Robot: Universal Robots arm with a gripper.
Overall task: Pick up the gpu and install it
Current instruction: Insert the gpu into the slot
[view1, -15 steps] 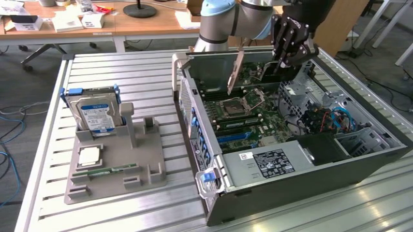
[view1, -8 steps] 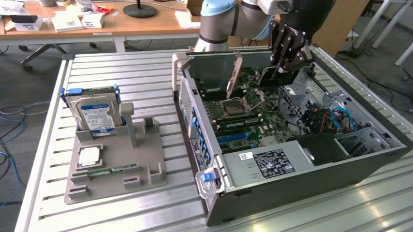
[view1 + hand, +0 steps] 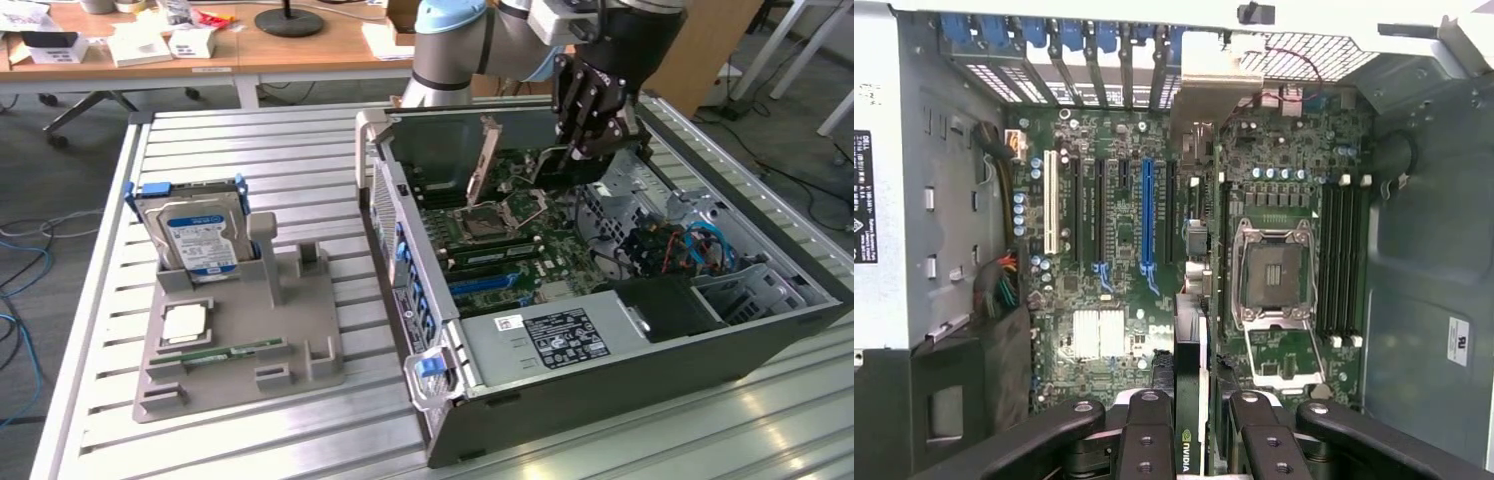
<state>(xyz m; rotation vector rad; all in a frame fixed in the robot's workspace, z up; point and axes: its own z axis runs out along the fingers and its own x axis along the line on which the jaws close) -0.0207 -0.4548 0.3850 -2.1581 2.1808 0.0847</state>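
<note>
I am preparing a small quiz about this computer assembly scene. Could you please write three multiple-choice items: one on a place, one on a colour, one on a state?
1. Where is the hard drive?
A) on the floor
B) standing in the holder on the table
C) on the wooden desk

2. What colour is the holder?
A) red
B) yellow
C) grey

3. The gripper is
A) shut on the gpu
B) open and empty
C) shut on the hard drive

Answers: B, the drive stands upright in the holder's back slot; C, the whole holder is plain grey; A, the wrist view shows the card clamped between the fingers.
</note>
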